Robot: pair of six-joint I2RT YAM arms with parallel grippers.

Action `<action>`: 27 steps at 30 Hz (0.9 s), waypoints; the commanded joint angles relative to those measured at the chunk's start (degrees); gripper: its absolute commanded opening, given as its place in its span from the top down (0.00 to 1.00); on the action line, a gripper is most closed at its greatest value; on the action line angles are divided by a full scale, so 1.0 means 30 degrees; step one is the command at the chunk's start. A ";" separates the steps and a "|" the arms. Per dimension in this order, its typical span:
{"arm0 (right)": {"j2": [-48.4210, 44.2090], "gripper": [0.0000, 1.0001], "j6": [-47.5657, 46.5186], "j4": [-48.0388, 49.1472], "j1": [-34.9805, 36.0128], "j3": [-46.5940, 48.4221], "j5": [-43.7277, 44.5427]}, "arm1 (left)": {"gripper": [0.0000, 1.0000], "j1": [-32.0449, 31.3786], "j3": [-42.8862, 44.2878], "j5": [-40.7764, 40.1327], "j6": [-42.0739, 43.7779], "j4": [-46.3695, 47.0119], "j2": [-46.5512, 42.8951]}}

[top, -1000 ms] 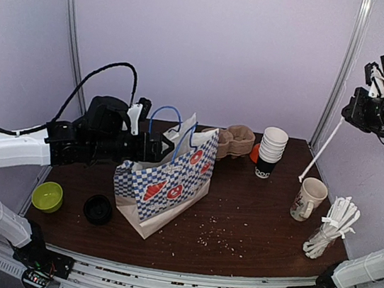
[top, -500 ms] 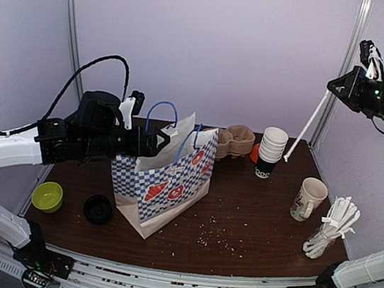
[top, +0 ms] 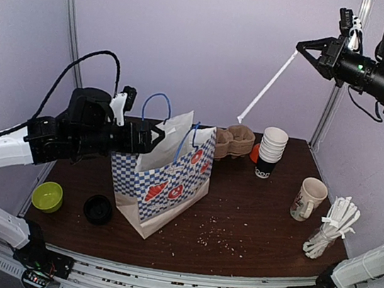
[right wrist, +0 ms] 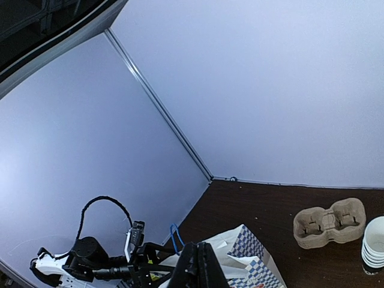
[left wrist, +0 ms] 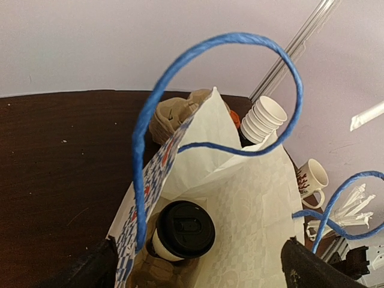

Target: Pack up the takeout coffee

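The top external view shows, at the left edge of the desk [top: 252, 224], a green bowl [top: 47, 196] which looks empty. Just beside the bowl lies a black round thing [top: 97, 209] that I cannot identify. Next comes the paper bag [top: 165, 183], standing in the left half of the desk with its mouth open. The left gripper [top: 153, 137] hovers at the bag's upper rim with its fingers wide apart, holding nothing. In the left wrist view the takeout coffee [left wrist: 180, 231] stands upright at the bottom of the bag with its black lid on. Something brown lies beside the cup, too hidden to name. At the far edge a cardboard carrier [top: 235, 140] has both hollows empty, and a stack of paper cups [top: 271, 149] stands just right of it. Near the right edge is a mug [top: 309, 198], its inside not visible. Toward the front right corner a glass [top: 318, 242] holds a bundle of straws [top: 339, 215]. High above the right side, the right gripper [top: 300, 46] is closed on one end of a long white straw [top: 266, 87], which points down toward the carrier. In my judgement, the straw is the main risk. It is gripped only at its end, so it may swing, catch one of the blue handles [left wrist: 240, 60] or the rim, and bend or slip out. A push on the light bag, which nothing holds, could tip it and the coffee.
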 commanded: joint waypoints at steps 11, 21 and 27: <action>0.1486 1.00 0.2128 0.6262 0.0766 -0.1235 -0.5240 | 0.02 0.0125 0.0773 -0.2032 0.0342 -0.0591 -0.2089; 0.3559 1.00 0.2021 0.8190 0.3128 -0.0662 -0.4384 | 0.02 0.0112 0.0012 -0.3456 0.0189 -0.1251 -0.3809; 0.5439 1.00 0.0570 0.6783 0.4897 0.0844 -0.3576 | 0.02 0.0126 -0.0699 -0.4405 -0.0098 -0.1494 -0.5169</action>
